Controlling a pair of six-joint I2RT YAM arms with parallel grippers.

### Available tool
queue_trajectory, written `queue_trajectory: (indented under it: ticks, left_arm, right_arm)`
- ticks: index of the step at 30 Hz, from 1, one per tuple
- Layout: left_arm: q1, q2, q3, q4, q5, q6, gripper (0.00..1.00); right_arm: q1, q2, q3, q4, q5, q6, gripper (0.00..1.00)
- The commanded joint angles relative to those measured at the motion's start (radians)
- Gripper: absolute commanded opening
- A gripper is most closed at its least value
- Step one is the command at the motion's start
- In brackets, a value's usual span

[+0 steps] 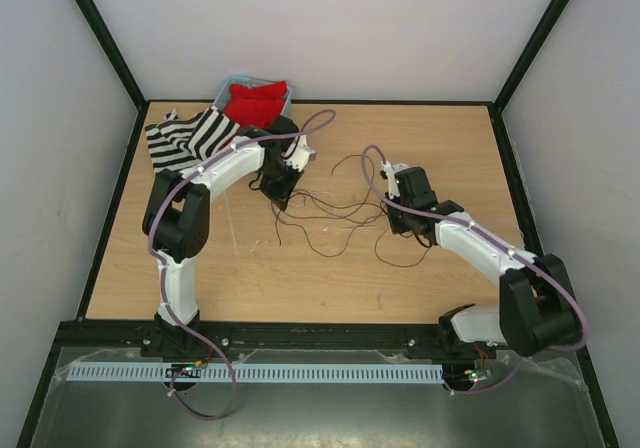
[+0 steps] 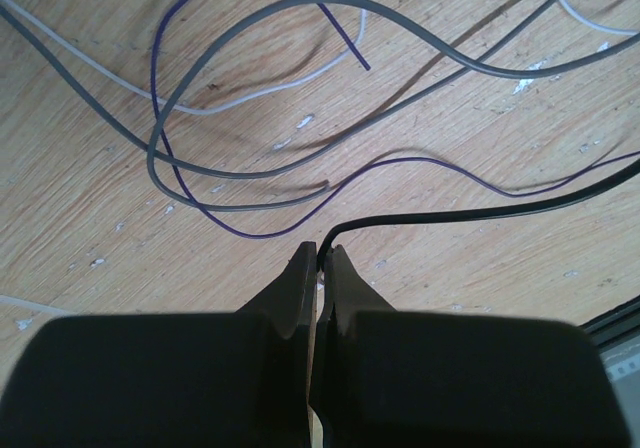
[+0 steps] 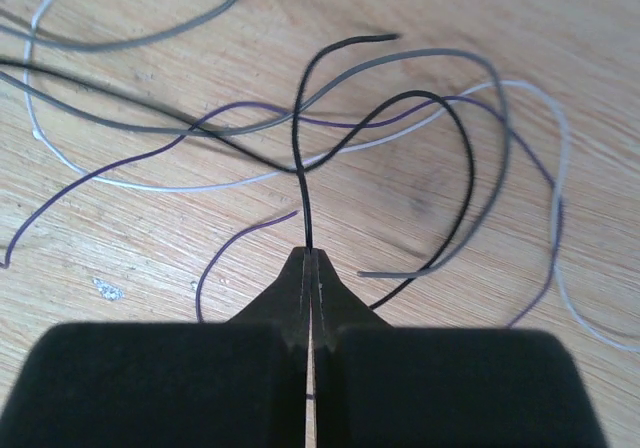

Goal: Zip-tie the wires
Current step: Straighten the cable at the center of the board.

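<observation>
Overhead view: the thin, mostly dark, curling wires (image 1: 335,213) lie in a loose tangle mid-way across the pale wooden table (image 1: 300,288), between the black left gripper (image 1: 281,198) and the black right gripper (image 1: 392,222). Only this view shows the black-and-white striped cloth (image 1: 185,138) at the far left corner and the red cloth (image 1: 257,103) in a pale blue bin (image 1: 224,90) beside it. Both white arms reach forward, elbows bent inward, wrists pitched down at the tangle from opposite sides.

The wrist views alone resolve strand colours: grey, white, purple, black.

Left wrist view: the fingers are pressed together on the end of a black strand (image 2: 480,211), which bends away to the right.

Right wrist view: the fingers are likewise closed, pinching a black wire (image 3: 300,168) that runs straight ahead from the tips. Whether both grip one strand cannot be told.
</observation>
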Motion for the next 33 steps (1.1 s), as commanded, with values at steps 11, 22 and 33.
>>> queue_trajectory:
  ticks: [11, 22, 33]
  left_arm:
    - [0.023, 0.017, 0.029, -0.034, -0.085, -0.023, 0.0]
    - [0.019, 0.018, 0.032, -0.036, -0.064, -0.028, 0.0]
    - [0.01, 0.015, 0.033, -0.037, -0.067, -0.027, 0.0]
  right_arm:
    - [-0.184, -0.158, 0.023, -0.039, -0.056, 0.028, 0.0]
    - [-0.068, -0.07, -0.033, 0.029, -0.205, 0.032, 0.54]
    - [-0.024, 0.033, -0.07, 0.146, -0.202, 0.051, 0.57]
